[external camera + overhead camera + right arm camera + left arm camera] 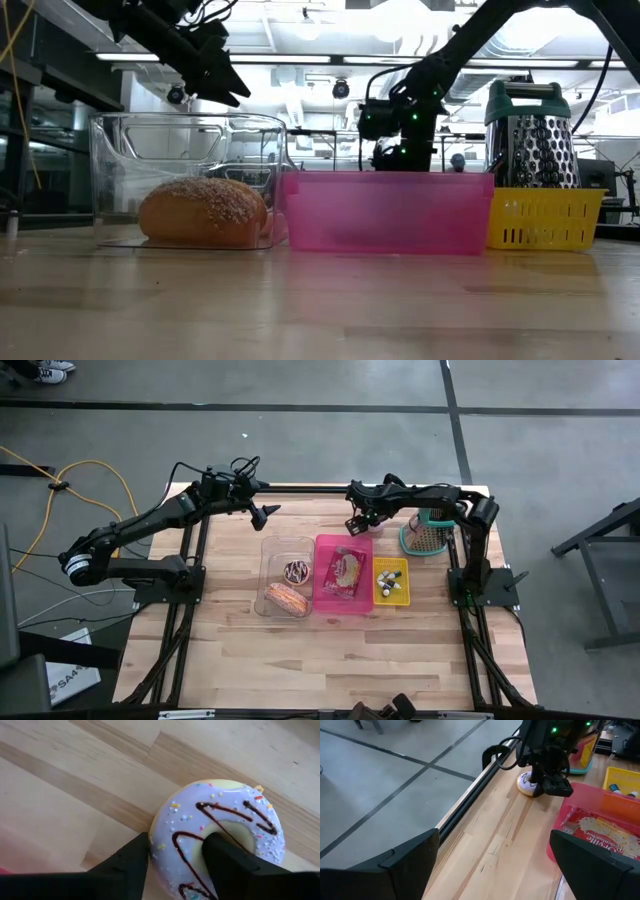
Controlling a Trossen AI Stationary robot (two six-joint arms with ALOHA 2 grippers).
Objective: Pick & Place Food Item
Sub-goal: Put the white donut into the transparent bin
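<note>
Doughnut (215, 845), lilac-iced with sprinkles and chocolate drizzle, lies on the bare wooden table (300, 660) just behind the pink bin (343, 573). The right gripper (175, 857) straddles its ring, one finger outside, one in the hole, apparently to pinch one side; the fingers look not fully clamped. The left gripper (495, 865) hovers with fingers apart behind the clear container (285, 575), probably to stay clear. The packet (602, 832) in the pink bin bears partly readable lettering, "Orville…".

I see my right gripper (175, 857) straight over a purple donut (220, 835) with brown stripes and sprinkles. One finger (125, 865) is at its outer edge, the other in its hole. The donut lies on the wooden table (65, 785).
</note>
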